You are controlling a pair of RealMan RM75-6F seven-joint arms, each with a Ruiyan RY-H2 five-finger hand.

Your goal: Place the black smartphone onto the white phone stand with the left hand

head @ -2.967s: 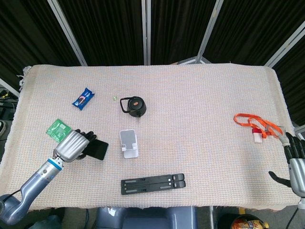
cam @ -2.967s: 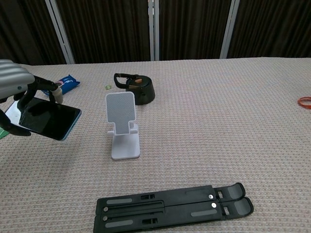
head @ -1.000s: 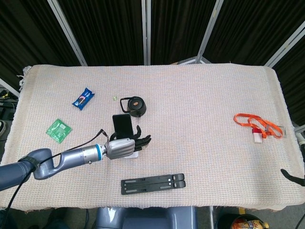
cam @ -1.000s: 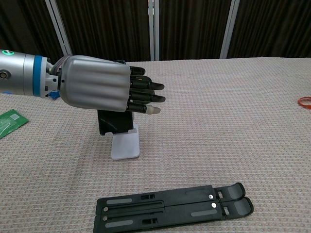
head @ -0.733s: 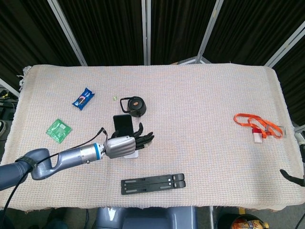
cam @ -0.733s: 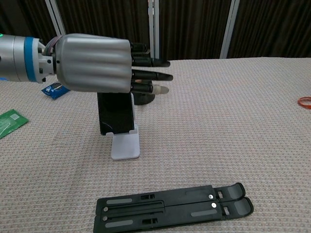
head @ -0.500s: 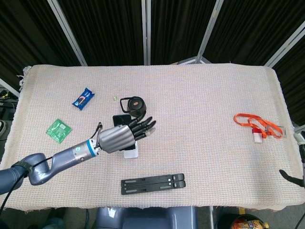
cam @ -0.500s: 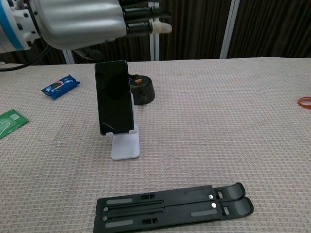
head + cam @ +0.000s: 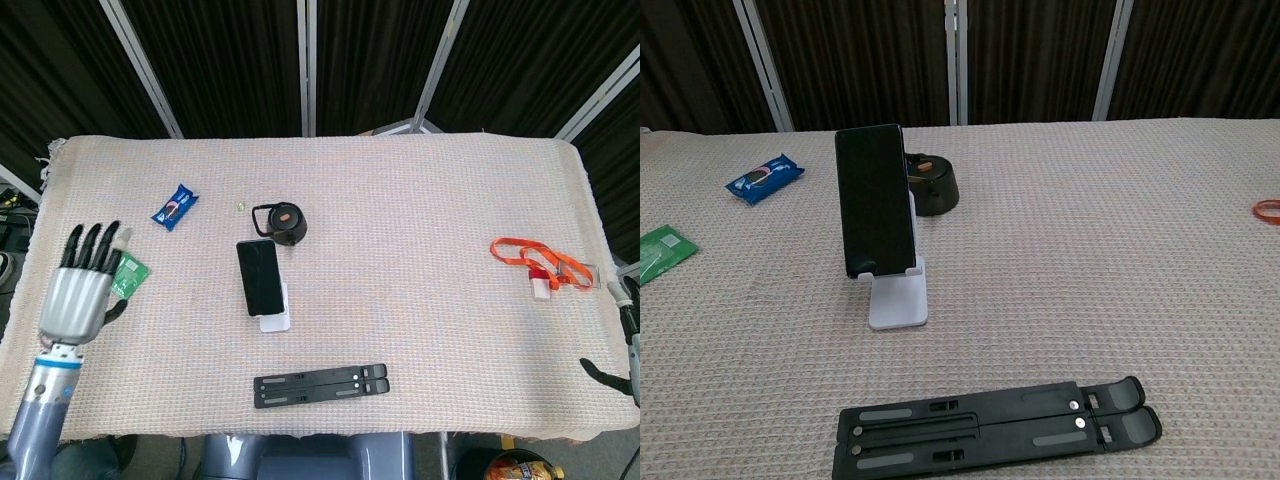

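The black smartphone (image 9: 260, 277) (image 9: 876, 202) leans upright on the white phone stand (image 9: 274, 320) (image 9: 898, 299) near the table's middle left. My left hand (image 9: 82, 286) is far off to the left near the table's edge, fingers spread and straight, holding nothing; the chest view does not show it. Only a sliver of my right hand (image 9: 625, 330) shows at the right edge of the head view, too little to tell how its fingers lie.
A folded black laptop stand (image 9: 321, 385) (image 9: 1000, 424) lies at the front. A round black lid with a loop (image 9: 283, 222) (image 9: 926, 186) sits behind the phone. A blue snack pack (image 9: 176, 206), a green packet (image 9: 125, 272) and an orange lanyard (image 9: 540, 259) lie around.
My left hand let go of the phone, rose and drew back far to the left edge. The phone stays leaning on the stand.
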